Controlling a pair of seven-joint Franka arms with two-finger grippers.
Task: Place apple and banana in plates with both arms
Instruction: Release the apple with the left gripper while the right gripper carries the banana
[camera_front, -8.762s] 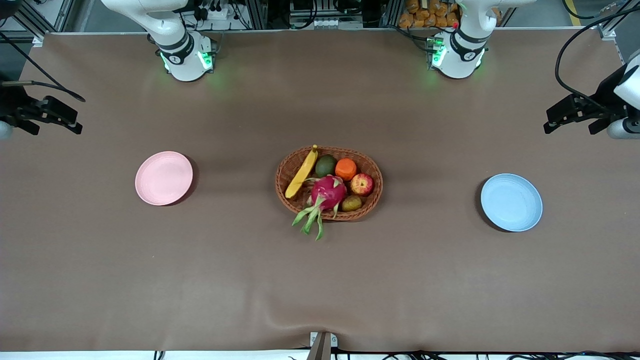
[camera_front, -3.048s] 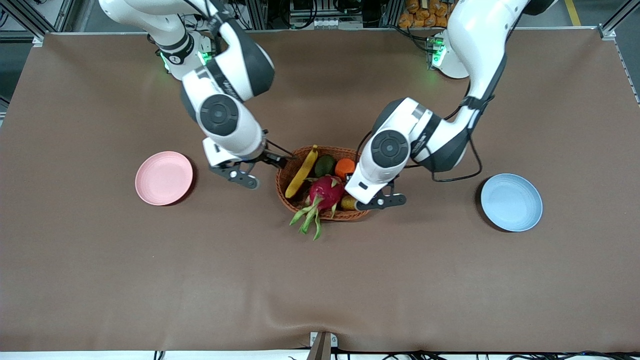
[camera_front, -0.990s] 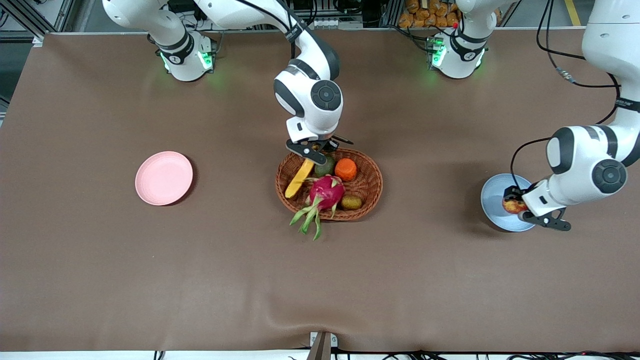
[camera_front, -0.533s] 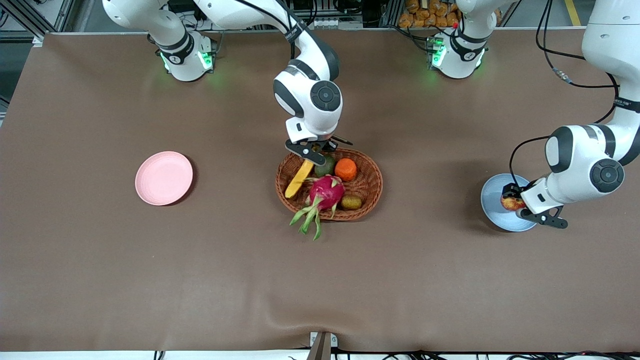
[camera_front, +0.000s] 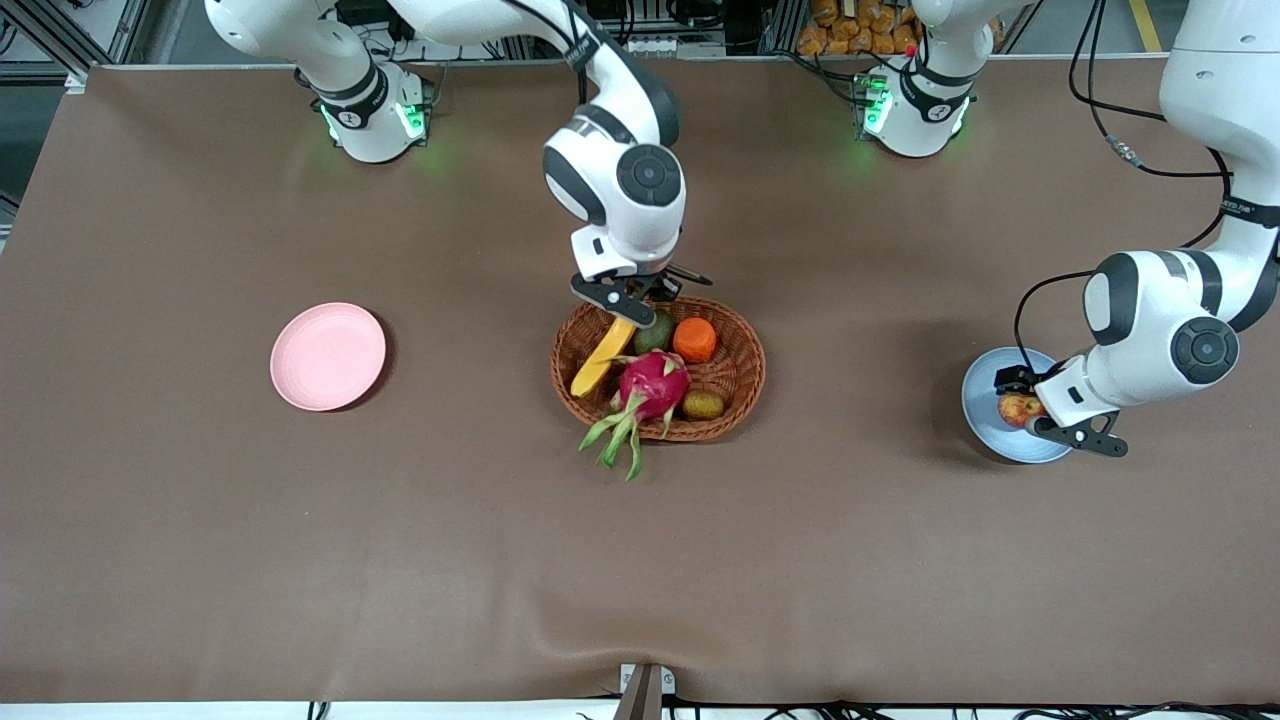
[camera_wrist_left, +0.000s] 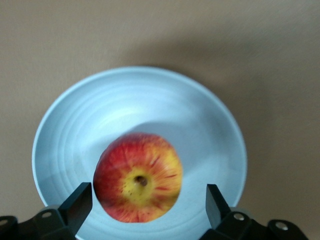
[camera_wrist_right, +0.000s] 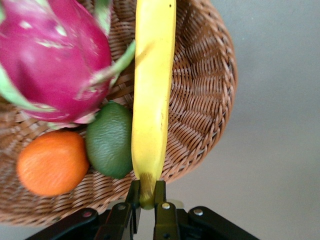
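Observation:
The apple (camera_front: 1018, 409), red with yellow blotches, lies in the light blue plate (camera_front: 985, 400) at the left arm's end; in the left wrist view the apple (camera_wrist_left: 138, 176) rests on the plate (camera_wrist_left: 200, 125). My left gripper (camera_front: 1030, 412) is open around it, fingers (camera_wrist_left: 77, 205) apart from it on each side. My right gripper (camera_front: 632, 305) is shut on the stem end of the banana (camera_front: 602, 356), which slants over the wicker basket; the right wrist view shows the banana (camera_wrist_right: 152, 100) pinched at its tip (camera_wrist_right: 147, 192). The pale pink plate (camera_front: 327, 356) is bare.
The oval wicker basket (camera_front: 735, 325) at the table's middle holds a magenta dragon fruit (camera_front: 654, 385), an orange fruit (camera_front: 694, 340), a green fruit (camera_front: 657, 331) and a small brown fruit (camera_front: 704, 404). Dragon fruit leaves hang over the basket's near rim.
My left gripper has let go of the apple, which now rests in the blue plate. My right gripper has lifted the banana's stem end a little.

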